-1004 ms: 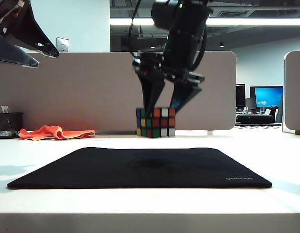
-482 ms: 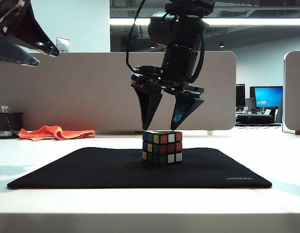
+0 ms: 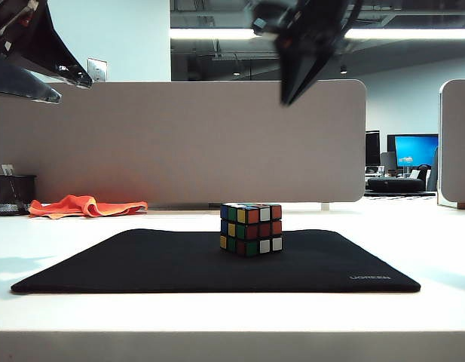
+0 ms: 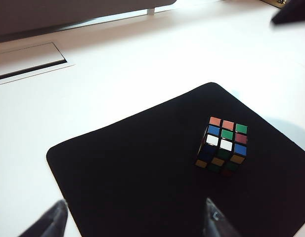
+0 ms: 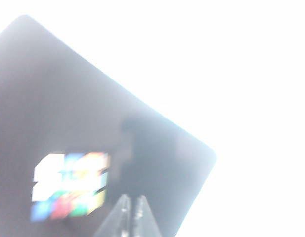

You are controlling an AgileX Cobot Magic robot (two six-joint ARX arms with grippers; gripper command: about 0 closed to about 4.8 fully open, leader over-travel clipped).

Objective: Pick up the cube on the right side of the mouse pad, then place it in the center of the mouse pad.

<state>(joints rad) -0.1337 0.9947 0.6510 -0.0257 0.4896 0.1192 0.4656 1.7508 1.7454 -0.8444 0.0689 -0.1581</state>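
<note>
The cube sits on the mouse pad, near the pad's middle, resting flat on the black fabric with nothing touching it. In the exterior view, the right gripper hangs high above the cube and slightly to the right of it, well apart from it, its dark fingers drawn together into a single downward point. The left gripper is at the upper left corner of this view, far from the cube, with its two dark fingers spread apart and holding nothing. The mouse pad lies on a white surface. Behind it, an orange cloth lies on the surface to the left, next to a dark mesh cup, with a grey partition behind them.

In the left wrist view, the cube rests on the mouse pad, showing red, green, blue and white stickers on its upper face. The left gripper has only its two fingertips in view, set wide apart, and the cube lies well beyond them, untouched.

In the right wrist view, the picture is blurred and washed out. The cube appears as a smear of colour on the mouse pad. The right gripper shows its pale fingertips pressed together, empty, with the cube just to one side of them.
</note>
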